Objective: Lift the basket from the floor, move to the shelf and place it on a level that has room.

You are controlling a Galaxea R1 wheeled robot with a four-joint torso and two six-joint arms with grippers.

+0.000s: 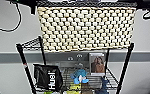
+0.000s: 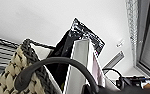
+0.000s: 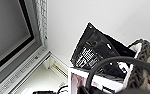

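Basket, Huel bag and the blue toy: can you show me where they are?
basket (image 1: pixel 86 28): head view, middle of its woven side.
Huel bag (image 1: pixel 47 76): head view, its black front.
blue toy (image 1: pixel 79 75): head view, its middle.

basket (image 1: pixel 86 28) rim cut off above, shelf (image 1: pixel 24 65) feet cropped

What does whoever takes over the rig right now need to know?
Claws: cannot tell whether either is open or shut. Both wrist views look along the basket's rim at a black bag and a white box inside it.
Basket: off the floor, raised in front of the shelf, its base about level with the top tier.
Done: lift, and the move to the shelf.
Left: I cannot tell whether it rests on the tier yet; seating it and letting go look to be still open.
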